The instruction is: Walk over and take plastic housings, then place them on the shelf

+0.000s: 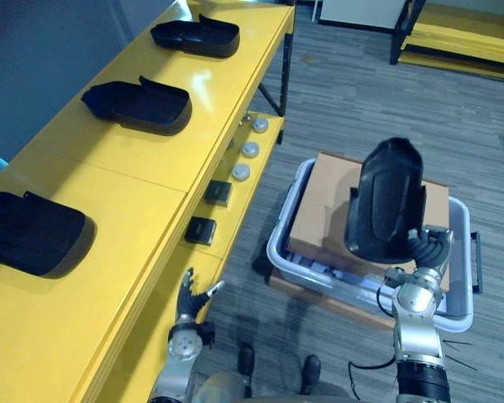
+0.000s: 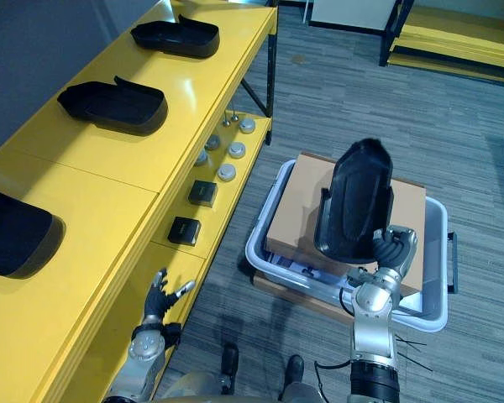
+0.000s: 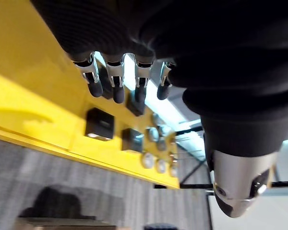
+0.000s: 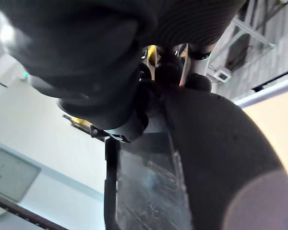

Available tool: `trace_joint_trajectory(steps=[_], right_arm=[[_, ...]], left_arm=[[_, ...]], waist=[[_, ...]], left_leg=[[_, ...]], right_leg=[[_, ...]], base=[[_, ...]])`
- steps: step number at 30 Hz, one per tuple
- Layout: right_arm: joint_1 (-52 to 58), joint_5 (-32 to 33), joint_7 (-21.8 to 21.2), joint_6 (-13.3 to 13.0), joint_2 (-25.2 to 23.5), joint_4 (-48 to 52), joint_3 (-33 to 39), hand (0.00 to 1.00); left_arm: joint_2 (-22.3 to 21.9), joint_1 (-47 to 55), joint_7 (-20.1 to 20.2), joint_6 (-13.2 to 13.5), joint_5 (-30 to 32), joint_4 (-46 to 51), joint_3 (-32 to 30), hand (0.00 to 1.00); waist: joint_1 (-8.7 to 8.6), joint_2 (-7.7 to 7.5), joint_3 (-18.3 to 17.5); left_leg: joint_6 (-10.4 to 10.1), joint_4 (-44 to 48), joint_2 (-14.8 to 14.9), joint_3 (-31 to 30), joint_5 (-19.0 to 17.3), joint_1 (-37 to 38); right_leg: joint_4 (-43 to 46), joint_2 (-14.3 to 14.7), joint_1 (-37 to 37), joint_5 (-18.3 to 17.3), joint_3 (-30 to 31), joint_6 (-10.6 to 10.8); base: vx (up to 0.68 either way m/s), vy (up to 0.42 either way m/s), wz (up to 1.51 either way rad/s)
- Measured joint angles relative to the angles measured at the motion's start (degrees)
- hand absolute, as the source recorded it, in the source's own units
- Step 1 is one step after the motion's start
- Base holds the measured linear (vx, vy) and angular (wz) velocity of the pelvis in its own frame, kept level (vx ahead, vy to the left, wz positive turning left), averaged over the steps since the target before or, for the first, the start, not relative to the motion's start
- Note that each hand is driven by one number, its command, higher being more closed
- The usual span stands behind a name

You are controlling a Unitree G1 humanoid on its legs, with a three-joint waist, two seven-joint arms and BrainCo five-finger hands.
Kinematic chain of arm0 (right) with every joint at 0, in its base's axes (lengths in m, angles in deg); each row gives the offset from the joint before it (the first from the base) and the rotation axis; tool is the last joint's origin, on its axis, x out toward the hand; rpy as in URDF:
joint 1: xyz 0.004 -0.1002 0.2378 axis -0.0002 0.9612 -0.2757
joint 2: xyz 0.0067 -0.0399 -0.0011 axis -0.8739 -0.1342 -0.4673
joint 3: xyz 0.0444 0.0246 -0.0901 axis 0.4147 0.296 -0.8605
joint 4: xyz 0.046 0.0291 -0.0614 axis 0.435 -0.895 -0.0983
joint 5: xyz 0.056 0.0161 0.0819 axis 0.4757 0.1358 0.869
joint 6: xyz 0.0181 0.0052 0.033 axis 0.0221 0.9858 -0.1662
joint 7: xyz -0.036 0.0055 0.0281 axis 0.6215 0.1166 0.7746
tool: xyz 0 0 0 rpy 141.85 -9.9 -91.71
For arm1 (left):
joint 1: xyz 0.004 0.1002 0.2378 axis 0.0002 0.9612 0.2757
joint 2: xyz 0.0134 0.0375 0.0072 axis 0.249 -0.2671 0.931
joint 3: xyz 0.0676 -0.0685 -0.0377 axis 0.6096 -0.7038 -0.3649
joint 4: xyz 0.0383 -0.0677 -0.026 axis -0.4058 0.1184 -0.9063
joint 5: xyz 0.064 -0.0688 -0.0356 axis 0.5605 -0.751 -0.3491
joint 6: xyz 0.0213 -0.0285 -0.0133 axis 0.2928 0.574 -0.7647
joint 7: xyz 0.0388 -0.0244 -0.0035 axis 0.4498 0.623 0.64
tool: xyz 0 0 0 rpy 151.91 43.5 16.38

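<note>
My right hand is shut on a black plastic housing, holding it upright above the white bin; the same housing fills the space past the fingers in the right wrist view. Three more black housings lie on the yellow shelf top: one far, one in the middle, one near at the left edge. My left hand hangs open beside the shelf's lower level, its fingers straight and holding nothing.
The white bin sits on the grey floor to the shelf's right with a brown cardboard box in it. The lower shelf level holds two small black boxes and several silver round parts. Another yellow rack stands far right.
</note>
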Motion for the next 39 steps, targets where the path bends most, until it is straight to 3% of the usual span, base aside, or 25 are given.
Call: trace_joint_trajectory(steps=[6, 15, 22, 23, 29, 39], right_arm=[[-0.2, -2.8, -0.1, -2.6, -0.5, 6.5, -8.9, 1.00], [-0.3, -3.9, -1.5, -3.7, -0.5, 8.6, -22.3, 1.00], [-0.8, -3.2, -1.2, -4.4, -0.5, 8.6, -25.3, 1.00], [-0.8, -3.1, -1.1, -4.4, -0.5, 8.6, -25.5, 1.00], [-0.9, -1.4, 0.0, -4.4, 2.4, 8.4, -27.6, 1.00], [-1.1, -1.7, 0.4, -5.1, 6.3, 7.7, -33.8, 1.00]], left_arm=[[-0.1, -5.5, -1.0, 2.1, -4.5, 9.9, 5.7, 0.00], [1.6, -11.3, -0.6, 2.7, -15.4, 12.0, 15.0, 0.00], [3.2, -14.3, -1.9, 3.3, -19.4, 12.0, 16.3, 0.00], [3.2, -14.9, -2.4, 3.3, -20.1, 12.0, 16.7, 1.00], [4.5, -15.9, -5.8, 3.4, -22.3, 11.1, 16.8, 1.00], [6.4, -17.1, -6.9, 2.5, -25.5, 6.3, 17.5, 1.00]], waist=[[-1.12, -0.13, -0.7], [-2.62, -0.34, -2.7], [-2.82, -0.32, -3.9], [-2.82, -0.31, -4.0], [-3.00, -0.32, -5.3], [-4.55, -0.86, -6.5]], left_leg=[[0.0, 0.0, -0.1, 0.0, 0.0, 1.1], [0.1, -0.1, -0.1, 1.7, -0.1, 2.2], [0.1, -0.2, 0.6, 1.9, -0.1, 2.1], [0.1, -0.2, 0.7, 1.9, -0.1, 2.0], [0.1, -0.2, 0.6, 2.4, -0.1, 1.2], [0.1, -0.1, 0.6, 2.2, -0.1, 1.2]], right_leg=[[-0.8, 0.0, 1.4, 0.0, 0.2, 0.0], [-0.8, 0.3, 1.4, 0.1, 2.4, -0.2], [-0.8, 0.9, 0.9, 0.5, 2.8, -0.6], [-0.9, 1.0, 0.9, 0.7, 2.8, -0.7], [-2.9, 1.2, 0.8, 2.2, 3.1, -0.7], [-2.9, 1.2, 0.9, 2.3, 3.1, -0.8]], base=[[0.02, 0.000, -0.01], [-0.02, 0.007, -0.11], [-0.05, -0.008, -0.06], [-0.06, 0.000, -0.02], [-0.03, 0.000, -0.05], [-0.02, 0.004, 0.00]])
